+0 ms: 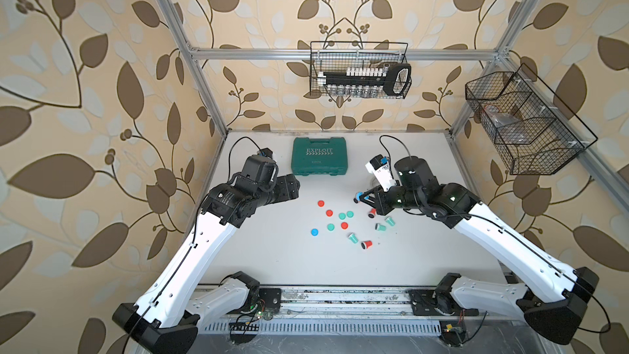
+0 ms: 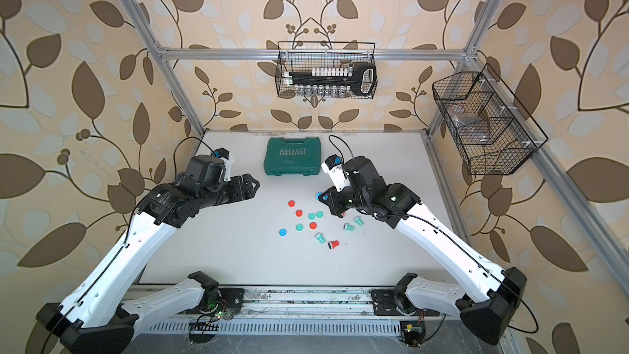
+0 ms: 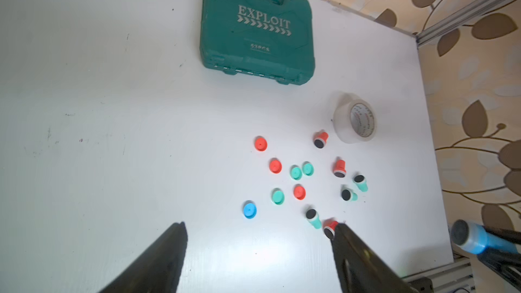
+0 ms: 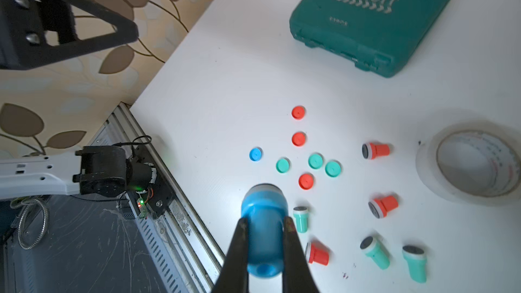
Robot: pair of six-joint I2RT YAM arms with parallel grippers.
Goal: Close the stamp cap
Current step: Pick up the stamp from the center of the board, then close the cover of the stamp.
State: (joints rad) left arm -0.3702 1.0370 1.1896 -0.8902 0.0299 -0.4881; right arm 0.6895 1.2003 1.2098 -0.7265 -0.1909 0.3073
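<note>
My right gripper [image 4: 265,221] is shut on a blue stamp [image 4: 264,221], held above the table with its dark pad end pointing away from the wrist. The same stamp [image 1: 358,195] shows in both top views, right of the loose caps. A blue cap [image 1: 314,231] [image 4: 255,154] lies flat on the white table, at the left front of the cluster. My left gripper [image 3: 259,226] is open and holds nothing; it hovers left of the cluster [image 1: 296,187], apart from the blue cap [image 3: 249,209].
Red caps [image 1: 329,213], green caps [image 1: 342,215], and red [image 1: 366,244] and green stamps [image 1: 353,238] lie scattered mid-table. A green tool case [image 1: 319,155] sits at the back. A tape roll [image 3: 355,121] lies under my right arm. Wire baskets [image 1: 360,69] hang on the walls.
</note>
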